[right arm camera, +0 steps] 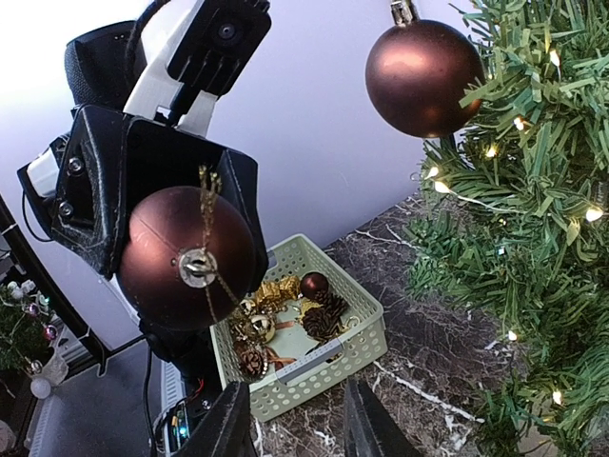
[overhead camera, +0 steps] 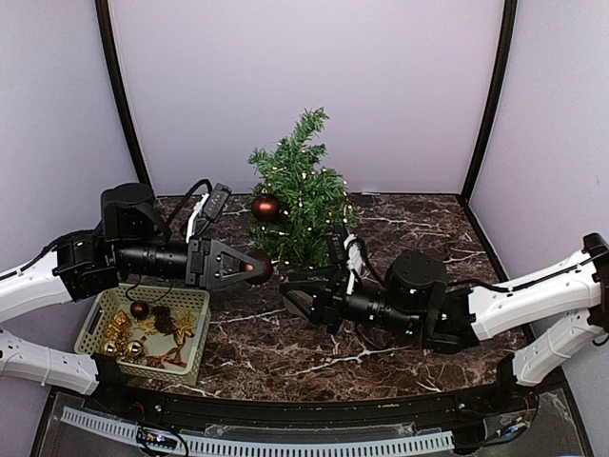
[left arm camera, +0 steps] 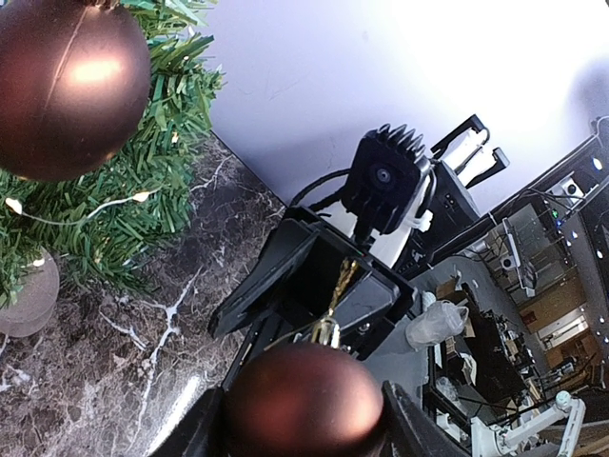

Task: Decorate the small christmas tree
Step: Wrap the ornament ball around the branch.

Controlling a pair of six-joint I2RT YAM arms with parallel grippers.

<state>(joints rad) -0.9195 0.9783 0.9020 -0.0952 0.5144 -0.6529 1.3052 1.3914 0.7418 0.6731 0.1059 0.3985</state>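
Brown bauble [left arm camera: 304, 400] clamped in left fingers [left arm camera: 205, 433], right fingers [right arm camera: 228, 424] apart, small christmas tree [overhead camera: 304, 205] just beyond

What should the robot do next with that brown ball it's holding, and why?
Probably ease the right gripper forward to pinch the gold loop on the held brown ball. The left gripper clamps the ball's body with the loop facing the right gripper's open jaws, and the small christmas tree stands just beside them.
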